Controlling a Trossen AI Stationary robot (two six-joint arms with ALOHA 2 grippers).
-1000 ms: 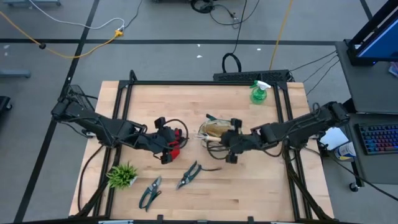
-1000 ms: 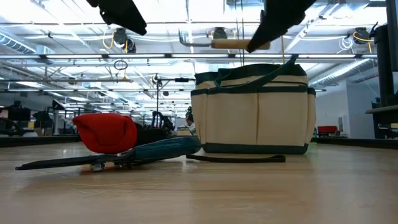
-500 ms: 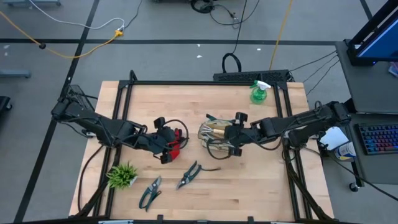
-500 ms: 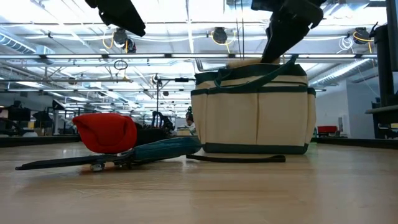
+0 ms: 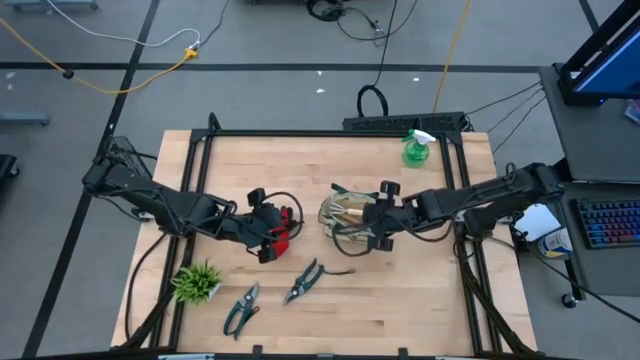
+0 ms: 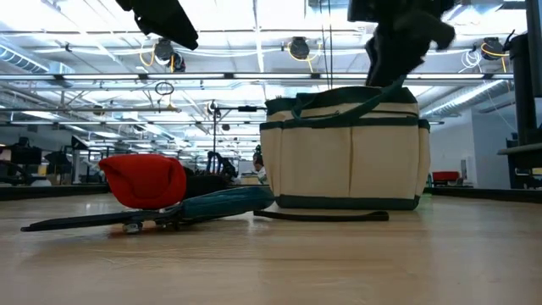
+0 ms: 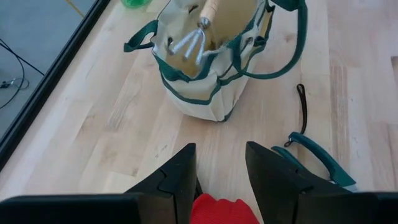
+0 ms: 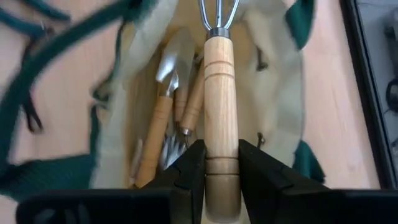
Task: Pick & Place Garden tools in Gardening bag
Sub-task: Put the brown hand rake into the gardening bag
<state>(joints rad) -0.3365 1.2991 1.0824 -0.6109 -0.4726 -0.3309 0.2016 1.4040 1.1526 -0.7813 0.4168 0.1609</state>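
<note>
The bag [image 5: 345,214] stands upright near the middle of the counter [image 5: 330,310], its mouth open. Inside lie a trowel [image 8: 163,106] and other wooden-handled tools. The right hand [image 8: 217,163] hangs over the bag's opening, clenched on the wooden handle of a hand rake [image 8: 221,112], whose metal neck points down into the bag. The left hand [image 7: 221,168] hovers just above the red glove [image 5: 284,228], fingers apart and holding nothing; the glove lies on the counter left of the bag, beside teal-handled shears [image 6: 212,204]. One more pair of shears [image 5: 303,281] lies nearer the front edge, next to a green plant tuft [image 5: 197,281]. The spray bottle [image 5: 415,148] stands at the back of the counter, well apart from the bag.
</note>
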